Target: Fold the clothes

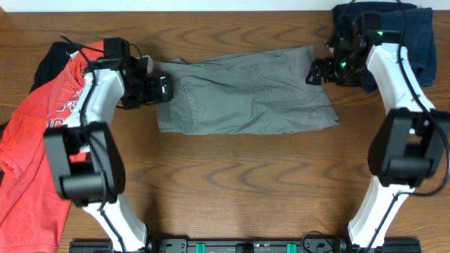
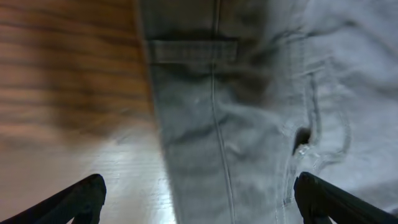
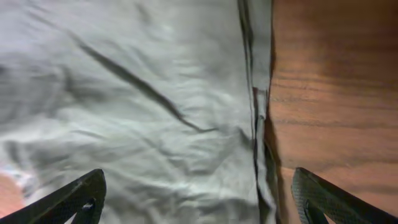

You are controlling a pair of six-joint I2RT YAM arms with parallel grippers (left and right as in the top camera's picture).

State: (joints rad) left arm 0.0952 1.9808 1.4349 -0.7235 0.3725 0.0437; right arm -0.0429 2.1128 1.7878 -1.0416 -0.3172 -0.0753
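Observation:
Wrinkled grey shorts [image 1: 246, 95] lie spread across the middle of the wooden table. My left gripper [image 1: 165, 88] is open at their left end, above the waistband edge [image 2: 249, 124]; nothing is between its fingers [image 2: 199, 202]. My right gripper [image 1: 314, 72] is open at their upper right corner, its fingers [image 3: 199, 202] straddling the hem [image 3: 258, 124] without holding it. A red white-lettered T-shirt [image 1: 35, 133] lies at the left, over a black garment [image 1: 53, 60]. A navy garment [image 1: 415, 35] lies at the back right.
Bare wooden table [image 1: 239, 183] shows in front of the shorts. The arm bases [image 1: 211, 246] stand at the front edge. The red T-shirt lies on the table's left side.

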